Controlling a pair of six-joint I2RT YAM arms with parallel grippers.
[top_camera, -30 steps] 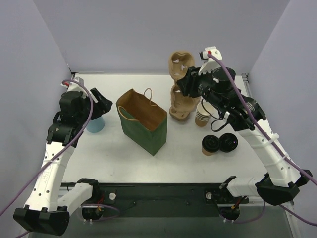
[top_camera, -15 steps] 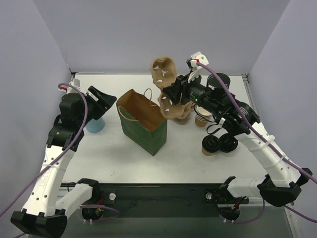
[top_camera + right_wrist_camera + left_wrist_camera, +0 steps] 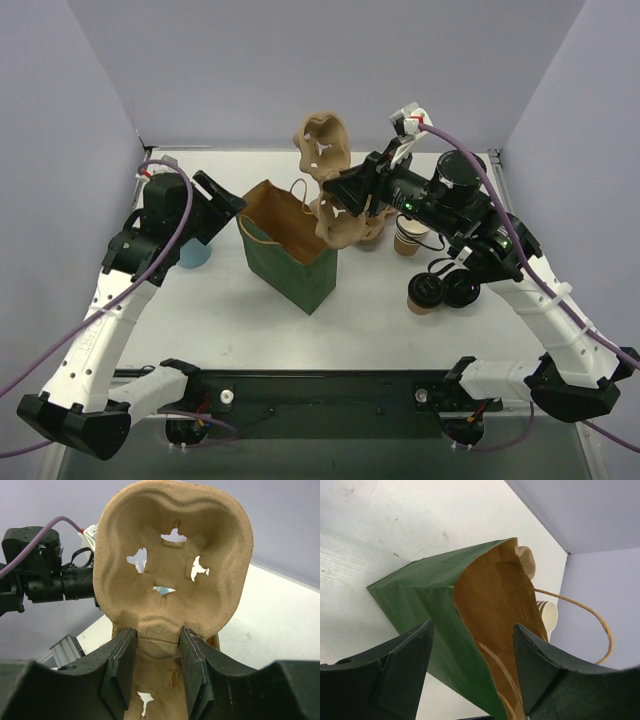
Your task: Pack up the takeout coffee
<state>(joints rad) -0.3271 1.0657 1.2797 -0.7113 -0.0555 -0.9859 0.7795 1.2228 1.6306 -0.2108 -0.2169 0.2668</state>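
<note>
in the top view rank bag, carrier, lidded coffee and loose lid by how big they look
1. bag
2. carrier, nearly as large, but held up nearer the camera, so unsure
3. coffee and loose lid, about alike

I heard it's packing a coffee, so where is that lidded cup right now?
In the top view, the takeout coffee stands on the right side of the table, beside a loose black lid, in front of the stack of unlidded cups.
</note>
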